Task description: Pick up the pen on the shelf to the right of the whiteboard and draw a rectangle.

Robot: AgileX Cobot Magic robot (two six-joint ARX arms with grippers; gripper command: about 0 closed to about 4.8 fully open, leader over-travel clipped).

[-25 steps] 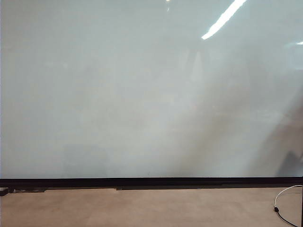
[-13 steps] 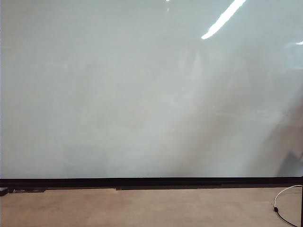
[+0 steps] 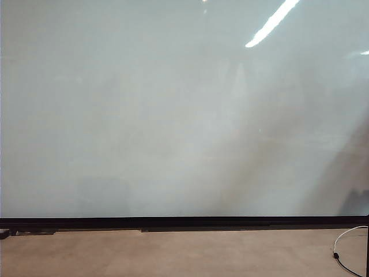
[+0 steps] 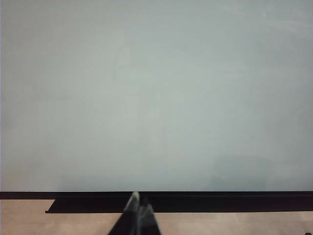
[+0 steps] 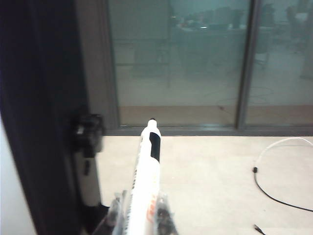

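Note:
The whiteboard (image 3: 173, 115) fills the exterior view, glossy and blank; neither gripper shows there. It also fills the left wrist view (image 4: 156, 98), where my left gripper (image 4: 139, 208) hangs low in front of the board's black bottom edge, fingers pressed together and empty. In the right wrist view my right gripper (image 5: 140, 204) is shut on the pen (image 5: 146, 171), a white marker whose black tip (image 5: 152, 121) points away towards a glass wall. A dark upright frame (image 5: 44, 122) stands close beside the pen. The rectangle and the shelf are out of view.
A white cable (image 3: 347, 245) lies on the tan floor at the lower right, also seen in the right wrist view (image 5: 274, 161). A glass partition (image 5: 186, 63) stands beyond the pen. A black bracket (image 5: 88, 132) sticks out from the dark frame.
The board stays blank. Only a dim dark reflection at its lower right edge shifts slightly.

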